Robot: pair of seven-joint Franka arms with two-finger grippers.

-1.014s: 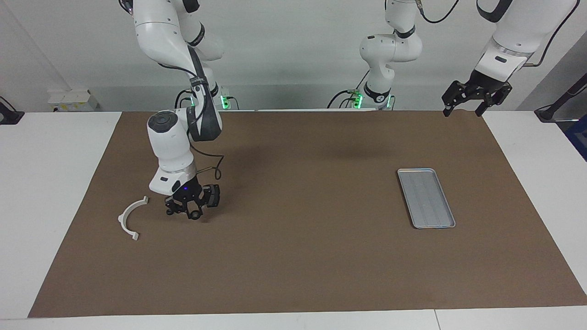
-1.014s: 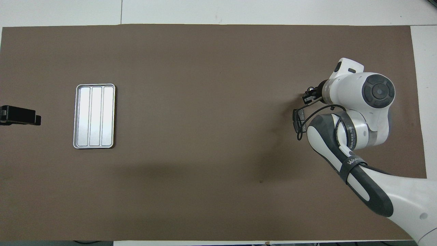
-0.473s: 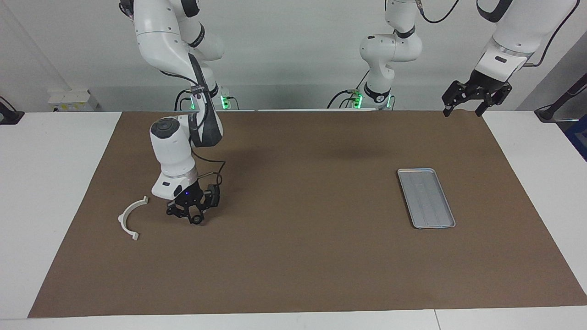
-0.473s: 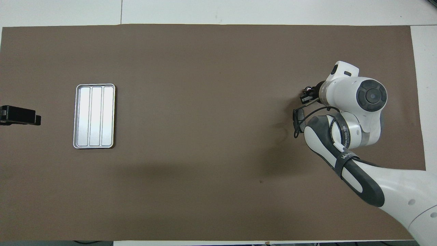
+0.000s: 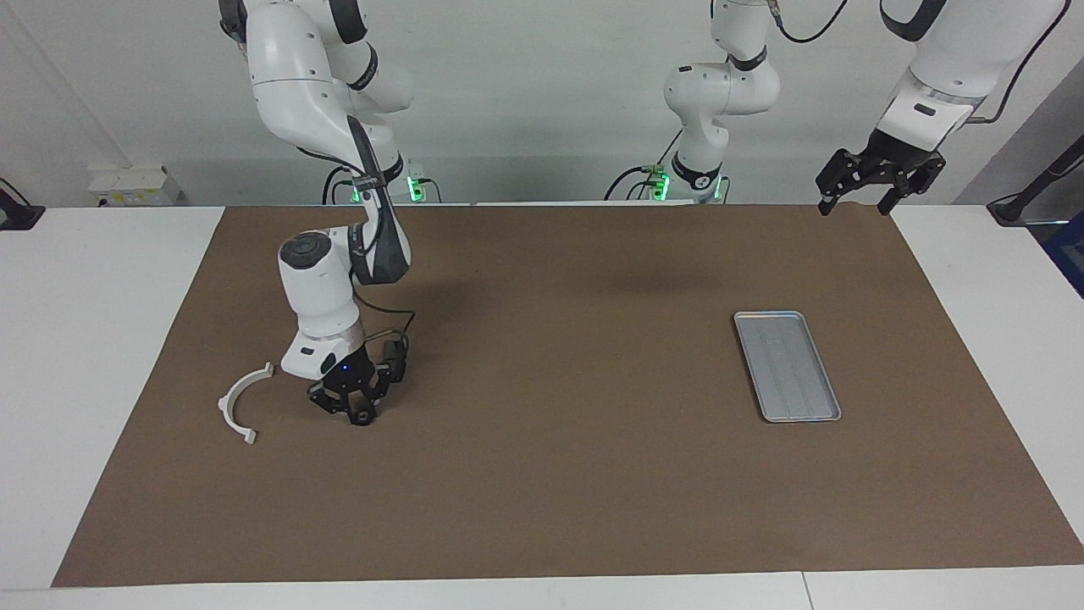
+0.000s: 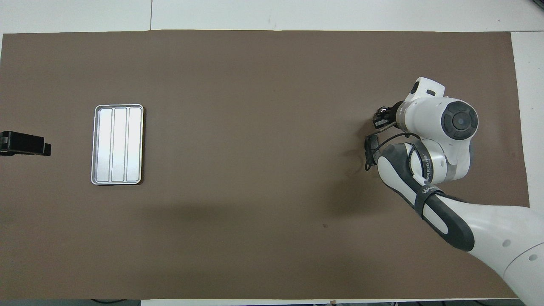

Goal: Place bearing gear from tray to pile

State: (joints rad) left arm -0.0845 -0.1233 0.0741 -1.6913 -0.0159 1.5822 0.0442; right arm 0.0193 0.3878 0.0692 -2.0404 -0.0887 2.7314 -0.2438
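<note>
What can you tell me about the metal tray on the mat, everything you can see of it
The tray is a flat, silver-grey rectangle that looks like metal, with rounded corners, a low raised rim and two lengthwise ridges splitting its floor into three strips. It looks empty and lies flat on the brown mat toward the left arm's end of the table, its long side running roughly away from the robots. Nothing touches it but the mat.
</note>
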